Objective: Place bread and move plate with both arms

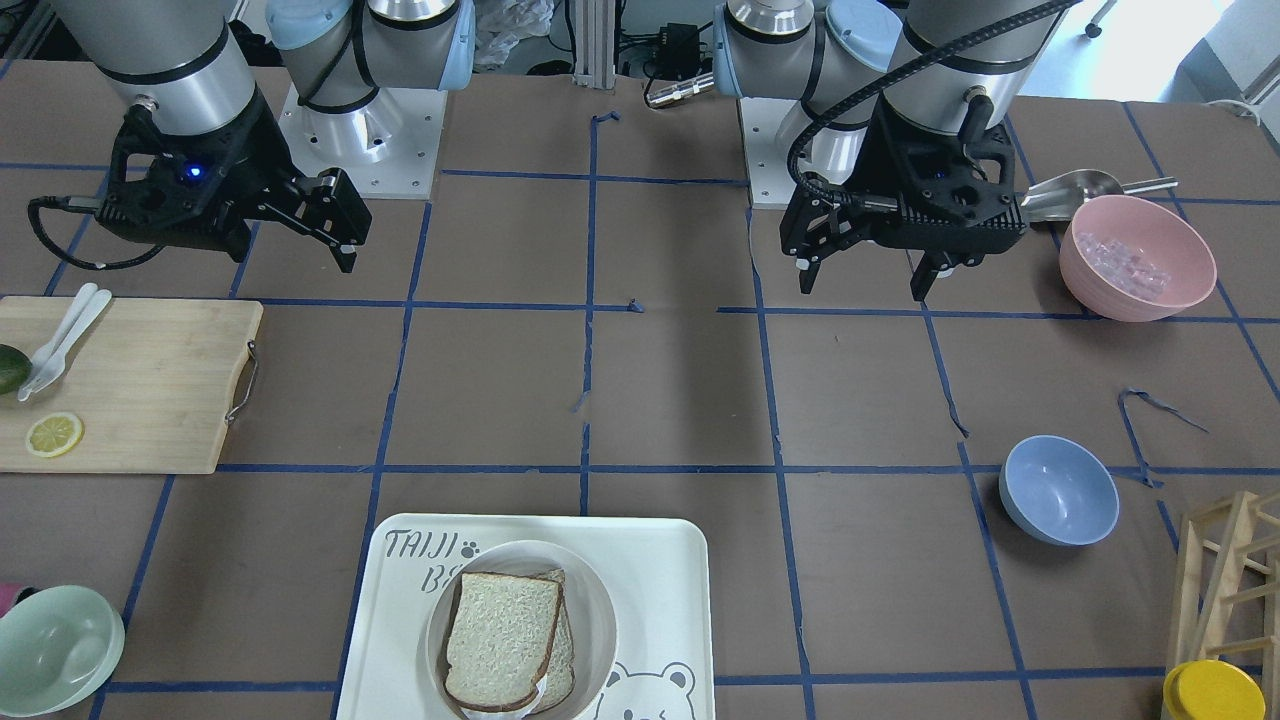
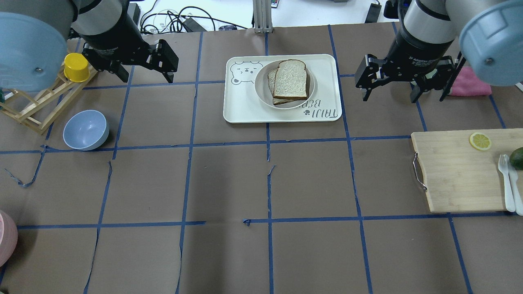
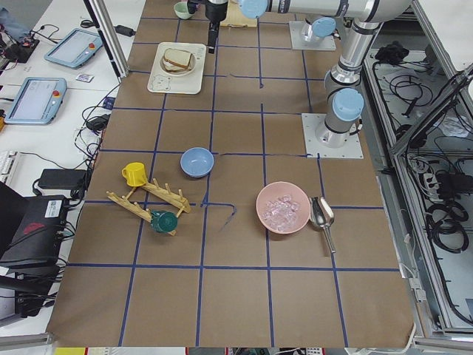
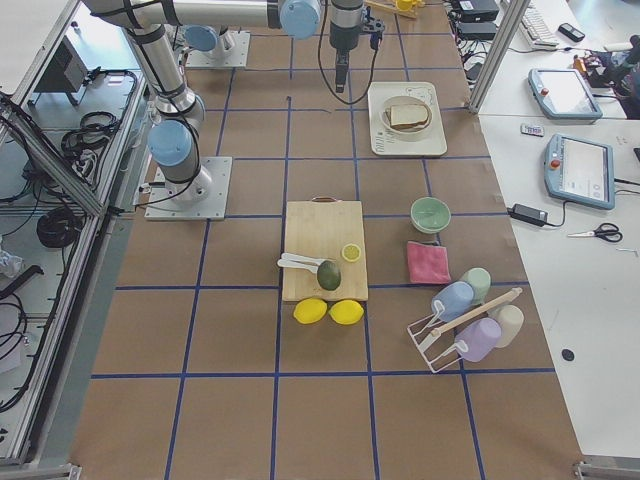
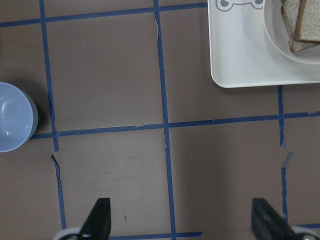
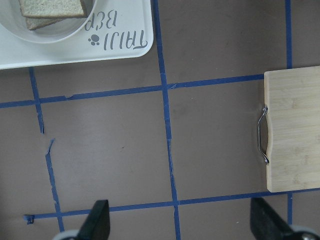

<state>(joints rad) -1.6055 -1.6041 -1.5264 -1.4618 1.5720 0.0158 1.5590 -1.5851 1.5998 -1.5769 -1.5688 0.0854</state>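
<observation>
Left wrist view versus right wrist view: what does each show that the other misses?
Left wrist only: the blue bowl and the bear face on the tray. Right wrist only: the cutting board with its metal handle, and the tray's lettering. Shared: a tray corner, part of the plate with the bread, and an open tool below, the left tool in one, the right tool in the other.

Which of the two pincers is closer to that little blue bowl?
Left. The left pincer hangs open just past the blue bowl, on the side toward the white tray. The right pincer hangs on the tray's other side, much farther off.
</observation>
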